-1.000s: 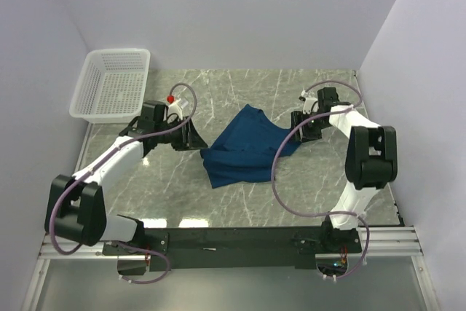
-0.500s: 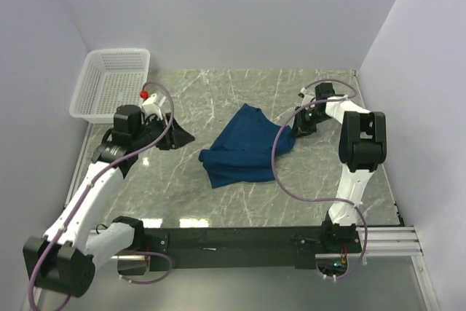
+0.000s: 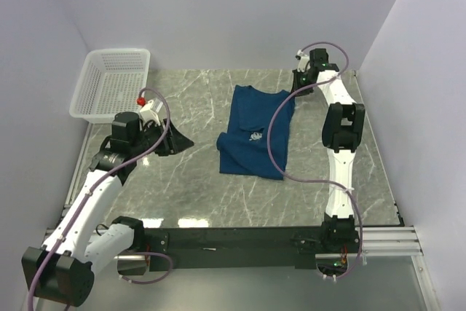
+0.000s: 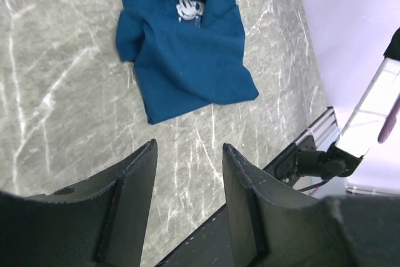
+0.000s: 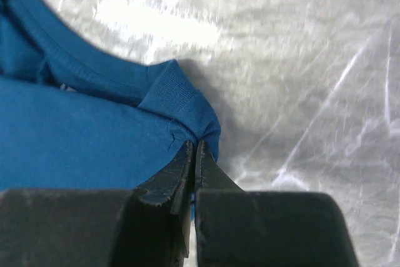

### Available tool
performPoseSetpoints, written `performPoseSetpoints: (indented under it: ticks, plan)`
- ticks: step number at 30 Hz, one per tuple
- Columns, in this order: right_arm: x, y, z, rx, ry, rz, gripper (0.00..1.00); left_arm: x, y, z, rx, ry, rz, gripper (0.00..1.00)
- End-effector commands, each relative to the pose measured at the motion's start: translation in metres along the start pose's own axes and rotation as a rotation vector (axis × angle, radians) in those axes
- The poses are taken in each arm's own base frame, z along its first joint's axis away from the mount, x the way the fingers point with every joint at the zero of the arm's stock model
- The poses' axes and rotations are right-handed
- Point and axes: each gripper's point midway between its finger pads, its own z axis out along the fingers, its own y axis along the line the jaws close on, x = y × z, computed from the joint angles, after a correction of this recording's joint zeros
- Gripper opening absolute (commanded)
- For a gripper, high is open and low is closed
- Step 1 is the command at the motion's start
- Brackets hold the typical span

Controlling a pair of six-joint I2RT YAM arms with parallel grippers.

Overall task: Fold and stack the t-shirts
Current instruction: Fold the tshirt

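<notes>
A dark blue t-shirt point(image 3: 256, 130) lies partly unfolded in the middle of the marble table, its pale print point(image 3: 255, 135) half showing among folds. At the far right my right gripper point(image 3: 294, 87) is shut on the t-shirt's corner by the collar; the right wrist view shows the blue cloth point(image 5: 94, 136) pinched between the closed fingertips point(image 5: 195, 149). My left gripper point(image 3: 182, 139) hovers left of the shirt, open, with nothing between its fingers point(image 4: 188, 154). The left wrist view shows the t-shirt point(image 4: 184, 54) ahead of it, apart from the fingers.
A white mesh basket point(image 3: 113, 84) stands at the far left corner. Purple-grey walls close in on the back and both sides. The black rail point(image 3: 240, 238) with the arm bases runs along the near edge.
My right gripper has shut on the t-shirt's corner and drawn it toward the back, stretching the shirt out lengthwise. My left arm has pulled back to the left, away from the cloth.
</notes>
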Motion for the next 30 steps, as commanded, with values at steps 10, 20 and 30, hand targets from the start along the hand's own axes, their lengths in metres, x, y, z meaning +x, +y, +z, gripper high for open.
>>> performPoseSetpoints:
  ticks: [10,20,30]
  plan:
    - [-0.061,0.021,-0.041,0.223,-0.255,-0.162,0.58,0.019,0.01,0.063,0.13,0.137,-0.148,0.56]
    - [0.068,0.123,-0.125,-0.291,-0.112,-0.4,0.71,0.019,0.051,0.141,-0.02,0.211,-0.21,0.55]
    - [0.133,0.123,-0.104,-0.361,0.092,-0.147,0.6,0.016,0.047,0.167,0.021,0.232,-0.219,0.55]
